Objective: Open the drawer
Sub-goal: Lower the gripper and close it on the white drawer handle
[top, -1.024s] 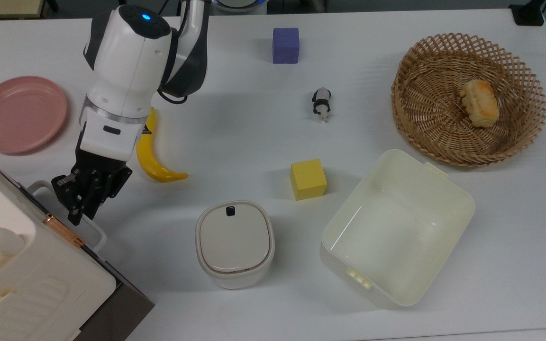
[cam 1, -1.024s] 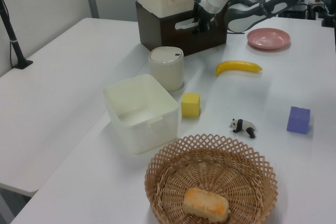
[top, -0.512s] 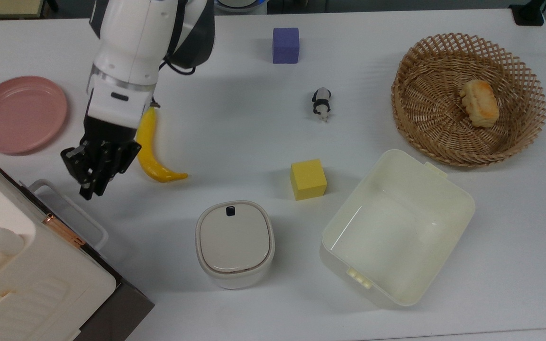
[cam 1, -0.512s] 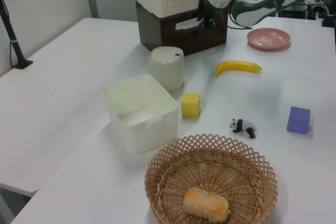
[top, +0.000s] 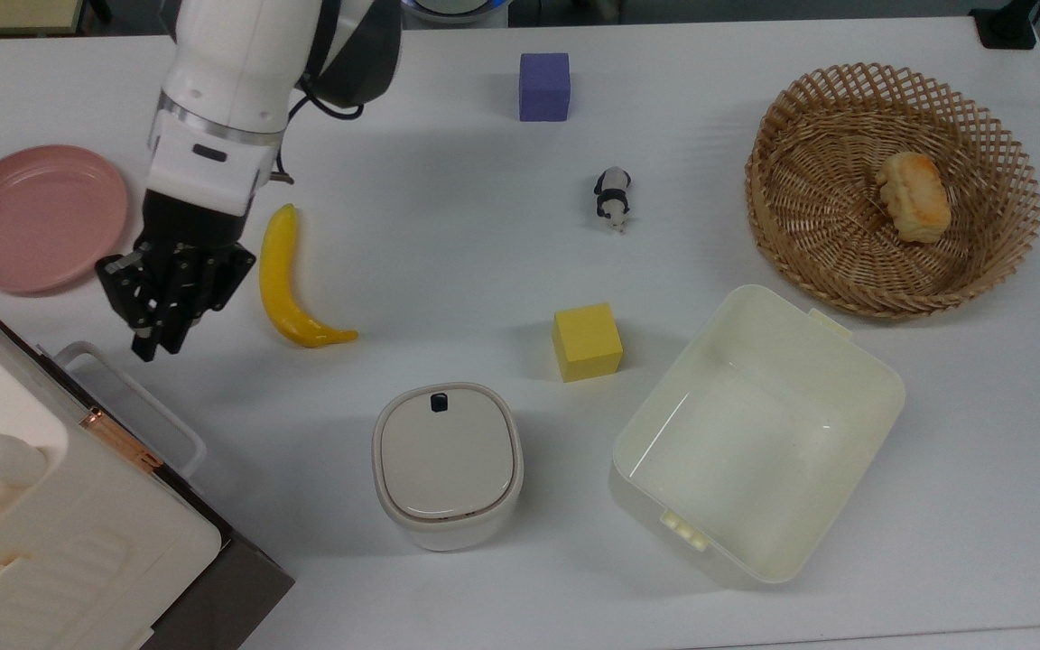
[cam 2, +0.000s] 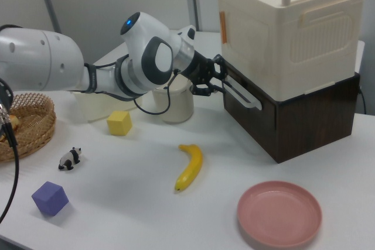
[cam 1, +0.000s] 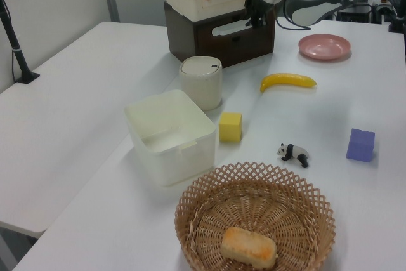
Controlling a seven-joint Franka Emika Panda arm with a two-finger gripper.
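The hand [top: 148,338] hovers just beside the drawer's white handle [top: 136,397], apart from it, fingers close together and holding nothing; the drawer [cam 2: 275,124] sits closed.

My arm's upper links run off the top edge in the top view. Below and left of my jaws there, the cabinet [top: 51,533] is cut by the frame's corner, its cream top hiding the drawer [top: 240,578] but for a dark strip. In the right view, the basket [cam 2: 26,124], well away from my jaws, is cut by the right view's left edge.
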